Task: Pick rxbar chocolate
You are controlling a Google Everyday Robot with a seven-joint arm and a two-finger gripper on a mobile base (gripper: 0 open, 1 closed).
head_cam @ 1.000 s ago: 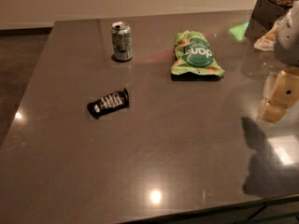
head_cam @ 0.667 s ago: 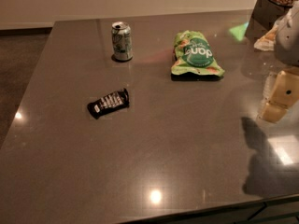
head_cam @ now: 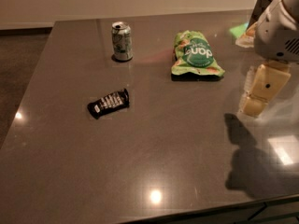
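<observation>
The rxbar chocolate (head_cam: 108, 103) is a small flat black wrapper with white text. It lies flat on the dark grey table (head_cam: 140, 162), left of the middle, turned slightly askew. My gripper (head_cam: 259, 95) hangs at the right edge of the view, above the table's right side, far to the right of the bar and apart from it. Its cream-coloured end points down and holds nothing that I can see.
A silver-green can (head_cam: 122, 41) stands upright at the back, behind the bar. A green chip bag (head_cam: 195, 54) lies at the back right. Some items (head_cam: 243, 31) sit at the far right corner behind the arm. The table's front edge runs along the bottom.
</observation>
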